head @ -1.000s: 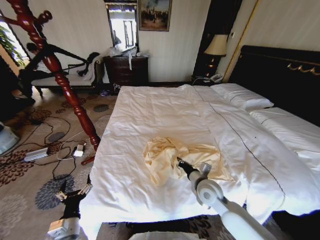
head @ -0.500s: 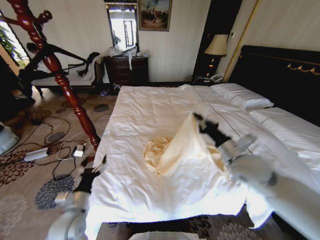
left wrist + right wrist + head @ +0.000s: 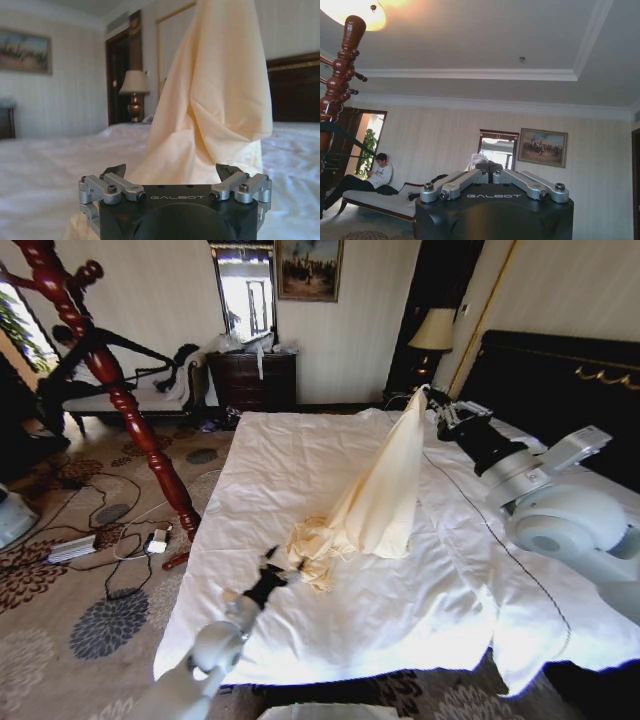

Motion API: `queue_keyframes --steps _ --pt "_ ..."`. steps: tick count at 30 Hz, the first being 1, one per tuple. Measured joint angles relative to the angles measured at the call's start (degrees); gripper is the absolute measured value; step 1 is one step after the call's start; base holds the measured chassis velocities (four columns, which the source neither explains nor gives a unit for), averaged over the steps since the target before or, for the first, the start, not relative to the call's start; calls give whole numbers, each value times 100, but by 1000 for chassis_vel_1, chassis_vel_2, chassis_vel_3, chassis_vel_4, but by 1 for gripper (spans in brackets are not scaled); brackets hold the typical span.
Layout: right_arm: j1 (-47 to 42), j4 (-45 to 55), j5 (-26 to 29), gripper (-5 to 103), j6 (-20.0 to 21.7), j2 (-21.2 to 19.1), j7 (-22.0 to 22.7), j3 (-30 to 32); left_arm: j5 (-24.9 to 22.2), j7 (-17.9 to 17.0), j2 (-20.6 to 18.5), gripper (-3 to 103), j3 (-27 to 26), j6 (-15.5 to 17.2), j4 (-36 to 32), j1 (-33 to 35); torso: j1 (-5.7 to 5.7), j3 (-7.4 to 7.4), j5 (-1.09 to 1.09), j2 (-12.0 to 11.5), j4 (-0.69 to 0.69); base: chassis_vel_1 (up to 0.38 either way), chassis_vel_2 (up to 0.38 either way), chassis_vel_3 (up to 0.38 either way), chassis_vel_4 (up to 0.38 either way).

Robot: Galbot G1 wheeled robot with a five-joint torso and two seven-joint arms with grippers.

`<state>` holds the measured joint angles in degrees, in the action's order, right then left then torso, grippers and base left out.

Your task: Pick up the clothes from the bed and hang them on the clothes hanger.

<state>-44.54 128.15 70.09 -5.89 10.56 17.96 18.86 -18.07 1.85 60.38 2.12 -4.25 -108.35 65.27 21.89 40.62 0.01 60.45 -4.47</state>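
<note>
My right tool [image 3: 432, 400] is raised high above the bed [image 3: 330, 460], its fingers pinched together on one end of the clothes [image 3: 375, 505] — the cream top hangs from that pinch in a long cone. The fabric's long axis runs from the grip down and toward the foot of the bed, where its lower end lies bunched on the white sheet. My left tool [image 3: 268, 575] sits low over the bed, just beside that bunched end, with its fingers spread apart and nothing between them; the left wrist view has the top [image 3: 215, 100] rising straight ahead of the left tool [image 3: 172, 175]. So the left arm is the nearer one to the free end. The red-brown coat stand [image 3: 110, 380] is off the bed's left side — well apart from the top.
</note>
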Motion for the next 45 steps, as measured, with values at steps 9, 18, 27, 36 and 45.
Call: queue_keyframes --steps 9,18,27,36,45 --pt "-37 -88 -21 0 42 66 14 -27 438 -25 274 100 846 -294 563 -1177 -1 0 0 0 0 0 0 0 0" --pt "37 -215 -27 0 77 131 7 -63 593 22 214 100 1493 -375 767 -1261 -2 -1 -1 0 2 0 0 0 0" --pt "-36 -192 -26 0 80 161 11 -51 624 66 621 100 1671 -415 1135 -1504 -1 -1 -1 0 0 0 0 0 0" --pt "-20 -280 -23 0 87 201 41 -17 804 76 380 100 1578 -557 921 -1170 -2 -1 -2 1 3 0 0 0 0" --pt "-41 -270 33 0 88 282 120 27 833 193 134 100 1442 -712 723 -747 -2 -1 -1 1 2 0 0 0 0"
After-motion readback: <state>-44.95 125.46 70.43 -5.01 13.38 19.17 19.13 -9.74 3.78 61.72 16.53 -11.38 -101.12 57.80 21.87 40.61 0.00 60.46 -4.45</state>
